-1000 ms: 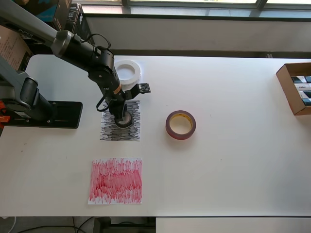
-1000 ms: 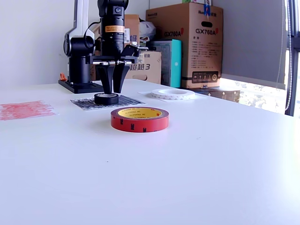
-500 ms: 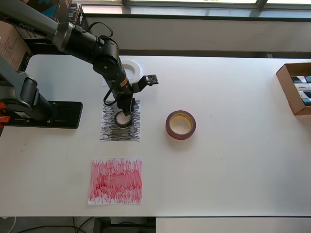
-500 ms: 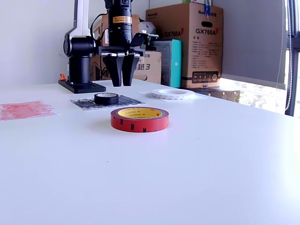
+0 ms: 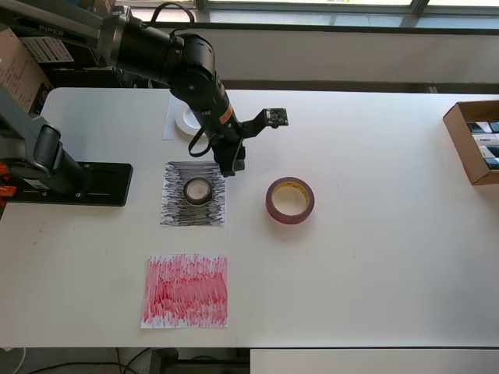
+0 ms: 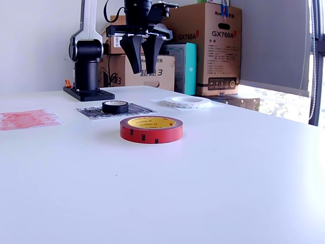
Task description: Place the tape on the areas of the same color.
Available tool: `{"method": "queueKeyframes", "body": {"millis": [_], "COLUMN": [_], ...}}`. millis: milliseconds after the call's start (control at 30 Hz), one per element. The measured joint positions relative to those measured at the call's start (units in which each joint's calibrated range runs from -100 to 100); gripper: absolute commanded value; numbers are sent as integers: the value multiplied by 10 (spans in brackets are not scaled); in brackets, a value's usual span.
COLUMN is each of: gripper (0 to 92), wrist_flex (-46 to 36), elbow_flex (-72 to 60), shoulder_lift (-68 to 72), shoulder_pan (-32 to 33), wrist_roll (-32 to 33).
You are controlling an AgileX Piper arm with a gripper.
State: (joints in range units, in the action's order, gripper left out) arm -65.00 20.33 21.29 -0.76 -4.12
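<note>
the small black tape roll [image 5: 197, 190] lies flat near the middle of the black-scribbled sheet [image 5: 173, 210], with nothing touching it; in the exterior view the black roll [image 6: 115, 107] sits low on that sheet [image 6: 91, 111]. the maroon roll with the yellowish core [image 5: 289, 200] rests on bare counter [image 5: 374, 234], off to the overhead view's right of the black sheet and well apart from the red-scribbled sheet [image 5: 185, 290], which lies nearer the front edge and carries no roll. in the exterior view the maroon roll [image 6: 151, 129] is the closest thing, and the red sheet [image 6: 28, 118] is off at that view's left. the white roll [image 5: 187, 119] is mostly hidden under the arm in the overhead view, sitting on the plain white sheet [image 5: 171, 125] by the far edge; from the side the white roll [image 6: 187, 102] lies flat on the exterior view's right of the black one.

the gripper [image 5: 232, 164] hangs raised above the counter, between the black sheet and the maroon roll as seen from above. from the side the gripper [image 6: 143, 61] has its jaws parted a little and holds nothing. the arm's base [image 5: 74, 183] stands at the overhead view's left, and a cardboard box [image 5: 474, 140] sits at the right edge.
</note>
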Motion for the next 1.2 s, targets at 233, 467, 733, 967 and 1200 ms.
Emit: {"method": "queueKeyframes", "body": {"millis": [233, 467, 733, 967, 1200], "gripper": [387, 387, 392, 393, 394], "wrist_flex": [-70, -128, -157, -157, -150], "elbow_flex": [-115, -217, -305, -325, -325], "shoulder_lift": [67, 126, 186, 215, 236], "shoulder_pan": [-31, -48, -72, -81, -81], "wrist_roll": [75, 129, 151, 151, 143]}}
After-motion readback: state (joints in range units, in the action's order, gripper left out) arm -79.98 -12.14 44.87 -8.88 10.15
